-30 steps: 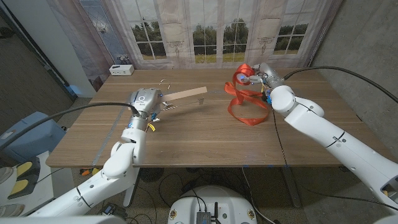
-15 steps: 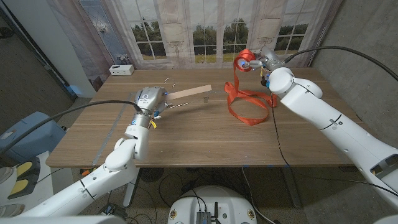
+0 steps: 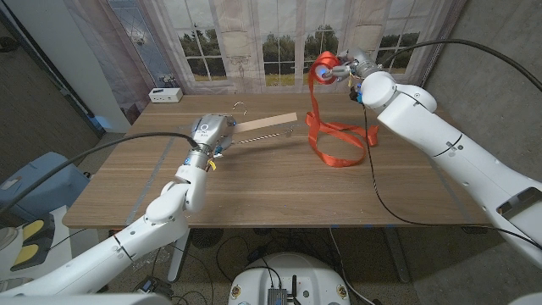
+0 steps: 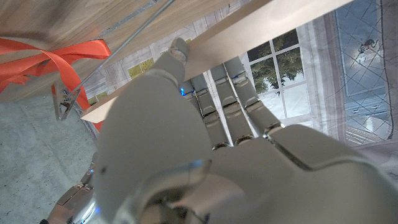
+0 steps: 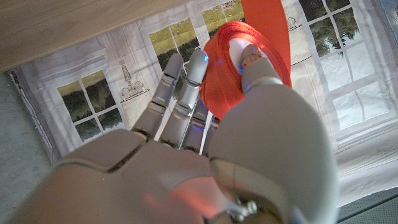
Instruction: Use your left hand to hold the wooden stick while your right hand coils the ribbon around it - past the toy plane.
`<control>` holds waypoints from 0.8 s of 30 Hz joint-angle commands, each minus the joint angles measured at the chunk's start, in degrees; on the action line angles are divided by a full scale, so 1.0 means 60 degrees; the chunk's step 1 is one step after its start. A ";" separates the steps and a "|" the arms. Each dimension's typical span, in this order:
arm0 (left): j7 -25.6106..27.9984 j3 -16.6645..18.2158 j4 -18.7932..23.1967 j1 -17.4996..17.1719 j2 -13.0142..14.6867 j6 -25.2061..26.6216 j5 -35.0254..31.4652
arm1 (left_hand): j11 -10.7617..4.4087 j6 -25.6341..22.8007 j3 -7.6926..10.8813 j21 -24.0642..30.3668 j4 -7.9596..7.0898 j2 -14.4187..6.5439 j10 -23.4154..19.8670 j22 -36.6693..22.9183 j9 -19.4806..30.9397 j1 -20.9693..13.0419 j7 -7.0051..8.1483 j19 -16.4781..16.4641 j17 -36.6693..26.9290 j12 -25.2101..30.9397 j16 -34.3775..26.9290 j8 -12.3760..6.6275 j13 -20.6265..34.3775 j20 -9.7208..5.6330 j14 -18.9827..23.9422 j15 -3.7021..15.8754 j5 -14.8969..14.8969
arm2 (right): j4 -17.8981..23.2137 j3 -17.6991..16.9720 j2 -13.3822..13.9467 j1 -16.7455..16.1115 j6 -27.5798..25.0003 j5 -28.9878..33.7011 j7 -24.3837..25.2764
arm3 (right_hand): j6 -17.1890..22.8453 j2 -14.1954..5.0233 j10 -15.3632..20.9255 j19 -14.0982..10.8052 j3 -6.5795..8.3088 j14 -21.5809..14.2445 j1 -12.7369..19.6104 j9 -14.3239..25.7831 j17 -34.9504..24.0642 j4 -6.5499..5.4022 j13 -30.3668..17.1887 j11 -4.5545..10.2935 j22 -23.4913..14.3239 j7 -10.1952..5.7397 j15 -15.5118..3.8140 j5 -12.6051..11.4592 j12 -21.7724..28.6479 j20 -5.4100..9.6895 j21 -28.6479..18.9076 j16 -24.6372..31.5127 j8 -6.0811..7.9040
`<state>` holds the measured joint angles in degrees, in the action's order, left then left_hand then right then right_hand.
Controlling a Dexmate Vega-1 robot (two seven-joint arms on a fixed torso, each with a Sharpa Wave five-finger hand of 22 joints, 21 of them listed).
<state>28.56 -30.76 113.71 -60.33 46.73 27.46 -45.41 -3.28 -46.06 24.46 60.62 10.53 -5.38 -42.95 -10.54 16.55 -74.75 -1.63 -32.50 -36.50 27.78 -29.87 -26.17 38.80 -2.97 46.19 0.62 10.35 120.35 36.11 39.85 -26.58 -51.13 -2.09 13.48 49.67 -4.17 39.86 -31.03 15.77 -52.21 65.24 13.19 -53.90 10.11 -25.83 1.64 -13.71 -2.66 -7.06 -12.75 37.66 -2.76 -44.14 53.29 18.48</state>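
L hand [image 3: 209, 131] grips stick [image 3: 268, 122] well above table [image 3: 254, 186]. R hand [image 3: 343, 69] holds ribbon [image 3: 332, 135] up high, rest looped on table.

Site is looking like a robot test lab/studio, not a home. A printed backdrop [image 3: 279, 38] w/ fake windows & trees is hanging behind the wooden table [image 3: 254, 191], bare grey wall [image 3: 500, 51] is showing at the right, and loose cables [image 3: 246, 250] are lying on the floor under the table. A small white box [image 3: 165, 95] is sitting at the table's far left corner.
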 commanded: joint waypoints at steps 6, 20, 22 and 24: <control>0.0023 -0.0351 -0.0532 0.0678 -0.0243 -0.0619 0.0157 | -0.0256 -0.0364 0.0254 0.0092 -0.0203 -0.0508 -0.0333 -0.0009 0.0374 -0.0381 0.0297 0.0056 -0.0061 -0.0032 0.0015 -0.0007 0.0056 -0.0558 0.0914 0.1930 0.0049 | 0.0476 0.0988 -0.0161 0.1216 -0.0613 0.0592 -0.0436 | 0.2446 -0.0336 0.3020 -0.0107 0.0285 -0.0225 0.0326 0.0704 -0.0032 -0.0099 -0.1708 -0.0192 -0.0046 0.1162 -0.0051 -0.0086 0.3075 -0.0059 -0.0262 -0.0026 0.0042; -0.0481 -0.0730 -0.0981 0.1390 -0.0613 -0.0479 0.0105 | -0.0228 -0.0388 0.0292 0.0188 -0.0182 -0.0474 -0.0363 0.0005 0.0385 -0.0384 0.0251 0.0070 -0.0115 -0.0081 0.0040 0.0010 0.0078 -0.0574 0.0966 0.1946 0.0056 | 0.1505 0.1288 0.0010 0.1290 -0.1283 0.0919 -0.0530 | 0.2582 -0.0209 0.3126 -0.0124 0.0447 -0.0415 0.0284 0.0804 -0.0086 -0.0079 -0.1755 -0.0194 -0.0031 0.1202 -0.0029 -0.0187 0.3122 -0.0079 -0.0489 -0.0111 0.0057; -0.0531 -0.0813 -0.1089 0.1533 -0.0680 -0.0482 0.0083 | -0.0223 -0.0398 0.0297 0.0203 -0.0174 -0.0464 -0.0366 0.0006 0.0383 -0.0388 0.0224 0.0069 -0.0121 -0.0088 0.0058 0.0012 0.0082 -0.0573 0.0939 0.1960 0.0058 | 0.1663 0.1292 0.0071 0.1251 -0.1361 0.0949 -0.0525 | 0.2582 -0.0198 0.3147 -0.0127 0.0465 -0.0424 0.0289 0.0813 -0.0099 -0.0072 -0.1716 -0.0194 -0.0028 0.1201 -0.0034 -0.0197 0.3103 -0.0081 -0.0510 -0.0115 0.0054; -0.0569 -0.0879 -0.1183 0.1666 -0.0719 -0.0529 0.0079 | -0.0207 -0.0395 0.0303 0.0222 -0.0167 -0.0453 -0.0386 0.0007 0.0381 -0.0393 0.0208 0.0059 -0.0126 -0.0100 0.0061 0.0021 0.0067 -0.0576 0.0957 0.1955 0.0061 | 0.1805 0.1249 0.0127 0.1177 -0.1404 0.0938 -0.0517 | 0.2592 -0.0196 0.3143 -0.0122 0.0481 -0.0427 0.0269 0.0817 -0.0114 -0.0084 -0.1713 -0.0198 -0.0026 0.1205 -0.0047 -0.0206 0.3097 -0.0083 -0.0533 -0.0127 0.0048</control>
<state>27.07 -34.09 109.11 -53.99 44.09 24.29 -44.66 -3.16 -46.19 24.62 61.53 10.70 -5.38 -43.45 -10.25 16.55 -74.74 -1.73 -32.30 -37.17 27.28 -29.22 -26.01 39.16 -2.97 46.21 0.61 10.35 126.92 42.67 39.38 -19.54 -57.05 2.44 10.76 50.28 -4.16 40.47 -31.33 16.79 -54.06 65.25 13.19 -54.29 11.13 -25.83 1.03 -13.70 -2.04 -7.07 -13.42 37.66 -3.07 -46.88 52.89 18.25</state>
